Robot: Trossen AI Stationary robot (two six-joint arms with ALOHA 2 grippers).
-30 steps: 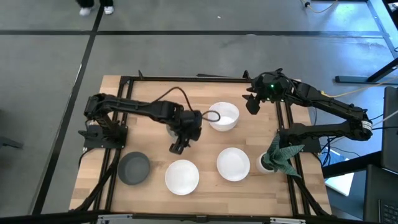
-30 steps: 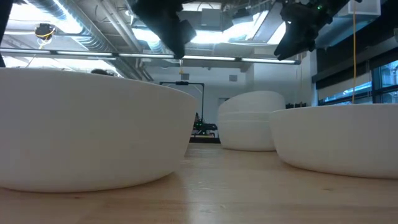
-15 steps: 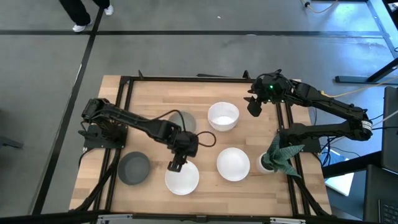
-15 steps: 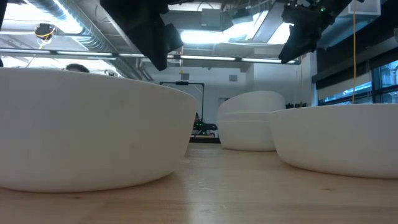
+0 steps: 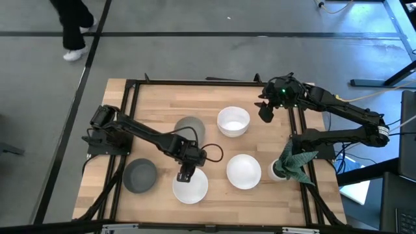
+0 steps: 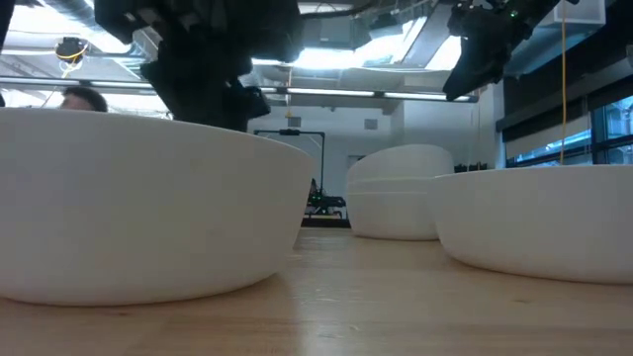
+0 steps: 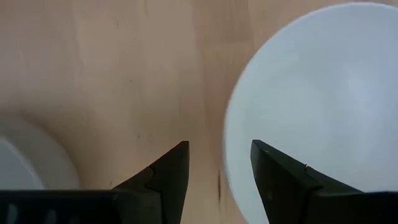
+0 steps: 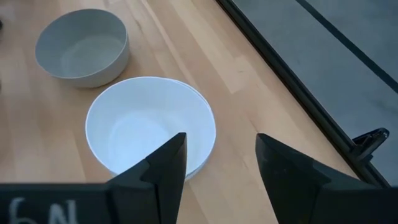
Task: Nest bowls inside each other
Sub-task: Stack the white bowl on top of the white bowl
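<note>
Three white bowls sit on the wooden table: a near one, one to its right, and a far one whose doubled rim shows another nested in it. One grey bowl rests at near left, another left of the far white bowl. My left gripper is open, low over the near white bowl's far rim, with one finger on either side of the rim. My right gripper hovers open beside the far white bowl.
A small white cup with a green cloth in it stands at the table's right edge, near the right arm's base. A black frame rail borders the table. Bare wood lies between the bowls. A person's legs cross the floor beyond the far left corner.
My left gripper has moved from beside the far bowls toward the table's near edge and come down over the near white bowl's far rim. With the arm out of the way, the far grey bowl now shows uncovered. The person has walked along the floor.
</note>
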